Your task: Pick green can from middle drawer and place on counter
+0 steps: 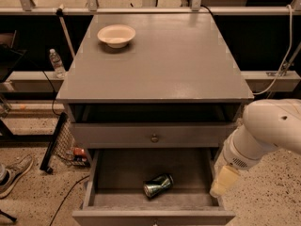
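Middle drawer (109,172) — shiny green can (158,185) sideways; gripper (223,182) right.

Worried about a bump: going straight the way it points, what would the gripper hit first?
Probably the right side wall of the grey wooden middle drawer; the pale gripper hangs by it, pointing down and slightly left. Depth is unclear; it might reach the floor instead. The shiny green can lies further left.
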You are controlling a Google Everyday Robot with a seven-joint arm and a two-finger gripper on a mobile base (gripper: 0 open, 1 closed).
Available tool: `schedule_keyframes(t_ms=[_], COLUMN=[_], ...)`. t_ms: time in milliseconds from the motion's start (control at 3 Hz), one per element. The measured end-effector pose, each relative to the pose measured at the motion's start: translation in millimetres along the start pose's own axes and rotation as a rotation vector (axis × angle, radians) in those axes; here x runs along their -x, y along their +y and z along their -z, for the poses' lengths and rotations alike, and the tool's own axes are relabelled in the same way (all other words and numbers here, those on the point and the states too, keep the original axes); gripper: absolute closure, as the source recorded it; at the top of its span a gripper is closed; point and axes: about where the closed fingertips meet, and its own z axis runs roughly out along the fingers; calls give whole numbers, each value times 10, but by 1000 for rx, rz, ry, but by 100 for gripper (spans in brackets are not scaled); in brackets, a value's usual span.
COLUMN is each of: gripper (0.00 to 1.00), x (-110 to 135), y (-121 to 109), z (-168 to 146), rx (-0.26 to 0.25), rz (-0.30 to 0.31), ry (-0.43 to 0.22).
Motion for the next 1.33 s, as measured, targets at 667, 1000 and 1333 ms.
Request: schedule_keyframes(t_ms=[667, 1000, 1333], gripper=[0, 0, 0], x=[-28, 103, 307], y=[7, -6, -23], z=[-603, -897, -1229], rx=[69, 84, 110], rz=[-7, 12, 38], ry=[-76, -126, -198])
